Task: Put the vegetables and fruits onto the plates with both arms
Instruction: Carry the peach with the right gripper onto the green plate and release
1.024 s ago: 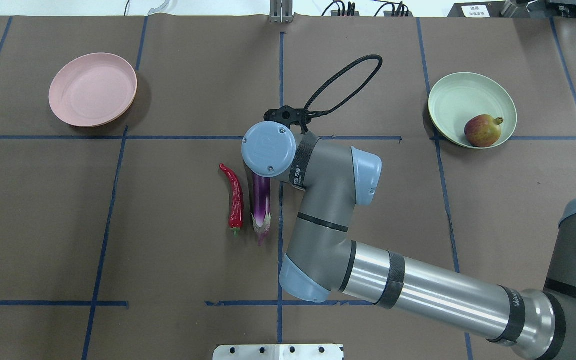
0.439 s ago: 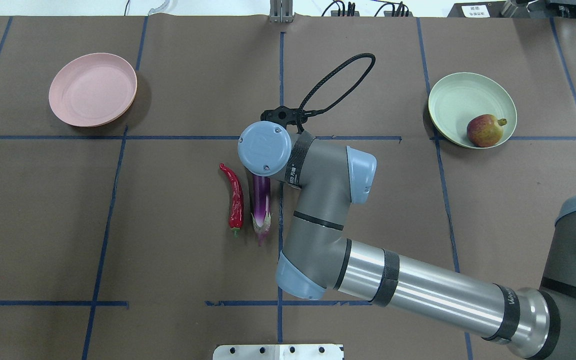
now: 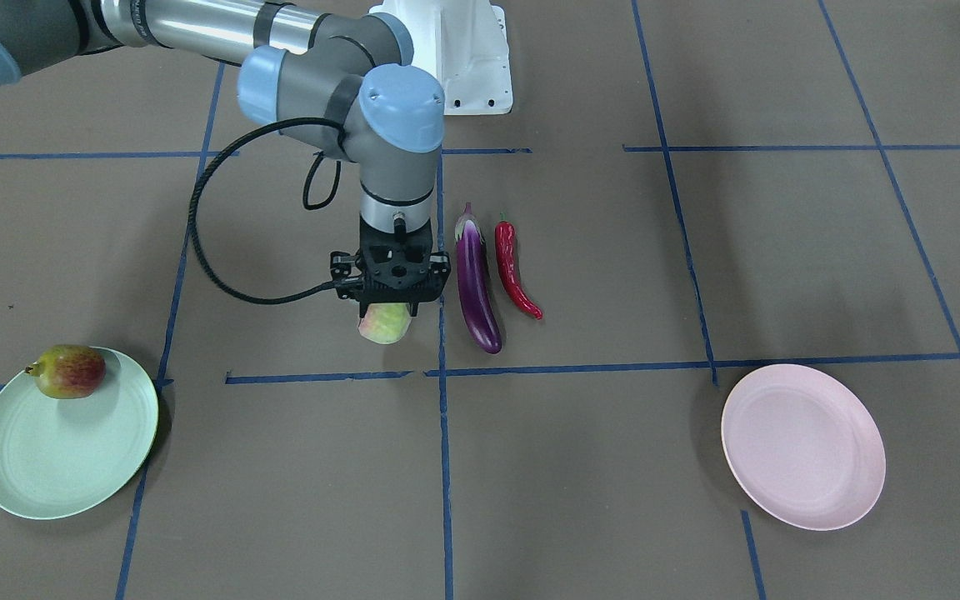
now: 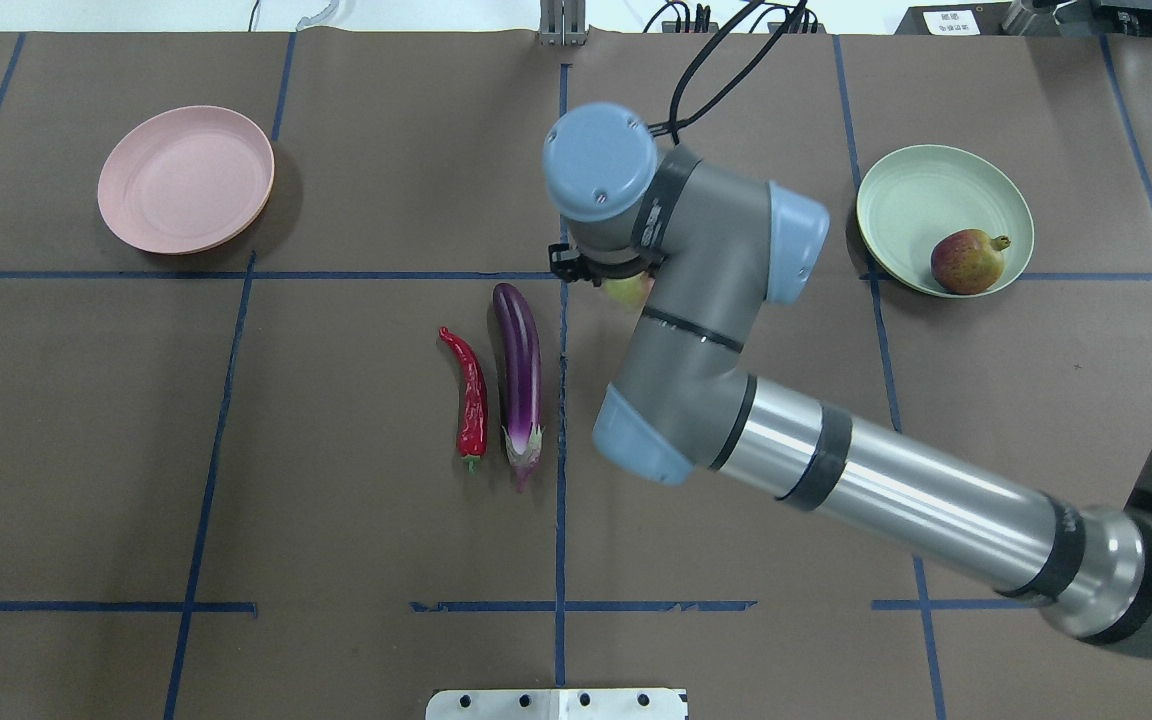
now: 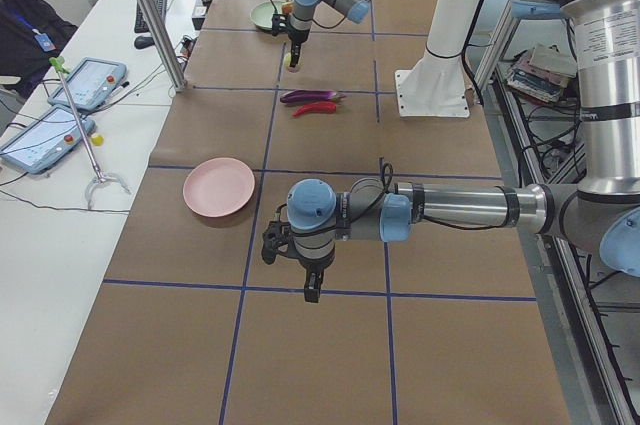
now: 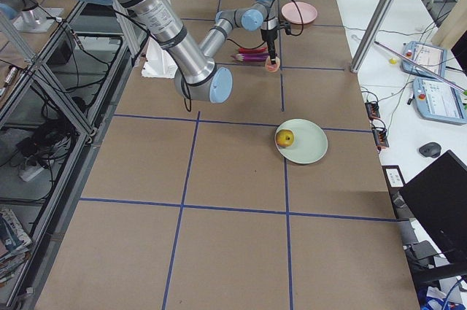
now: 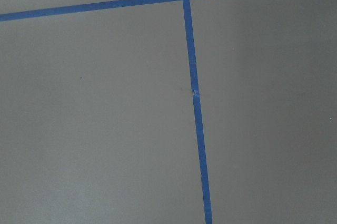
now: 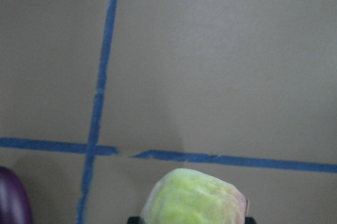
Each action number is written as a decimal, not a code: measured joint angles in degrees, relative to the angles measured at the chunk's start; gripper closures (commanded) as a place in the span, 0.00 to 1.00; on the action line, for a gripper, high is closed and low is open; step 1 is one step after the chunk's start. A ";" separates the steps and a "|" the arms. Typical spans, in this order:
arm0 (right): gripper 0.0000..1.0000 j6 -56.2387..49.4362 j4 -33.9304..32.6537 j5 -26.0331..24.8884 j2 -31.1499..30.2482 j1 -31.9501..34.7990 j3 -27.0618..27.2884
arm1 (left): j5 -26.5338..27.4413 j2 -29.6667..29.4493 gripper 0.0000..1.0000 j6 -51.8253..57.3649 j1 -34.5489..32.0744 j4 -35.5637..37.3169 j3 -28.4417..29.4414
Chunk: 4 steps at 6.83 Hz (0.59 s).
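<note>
My right gripper [image 3: 387, 315] points straight down and is shut on the pale green-pink peach [image 3: 384, 324], low over the table just beside the purple eggplant [image 3: 477, 283]. The peach also shows under the wrist in the overhead view [image 4: 628, 291] and in the right wrist view [image 8: 195, 197]. The red chili pepper [image 3: 514, 271] lies beside the eggplant. The red-and-yellow fruit [image 3: 70, 372] lies in the mint green plate [image 3: 63, 467]. The pale pink plate [image 3: 803, 446] holds nothing. My left gripper [image 5: 312, 290] shows only in the exterior left view; I cannot tell its state.
Blue tape lines [image 4: 561, 480] grid the brown table. The white robot base [image 3: 467, 67] stands at the robot's edge. An operator and tablets [image 5: 60, 110] are at a side table. A metal post [image 5: 150, 15] stands at the table's far edge.
My right arm has moved away from over the eggplant's far end, farther from the robot and to the right, with the peach now showing in the gripper. The whole eggplant is now uncovered.
</note>
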 measured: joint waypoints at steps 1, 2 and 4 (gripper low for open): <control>0.98 -9.18 0.25 4.57 -1.97 6.02 -0.16 | -0.03 0.00 0.00 0.00 0.08 0.11 0.00; 0.98 -18.10 1.15 9.16 -4.76 11.65 -0.70 | -0.05 0.00 0.00 0.00 0.12 0.17 0.01; 0.91 -30.65 11.26 19.78 -12.84 20.87 -4.58 | -0.06 0.00 0.00 0.00 0.15 0.11 0.01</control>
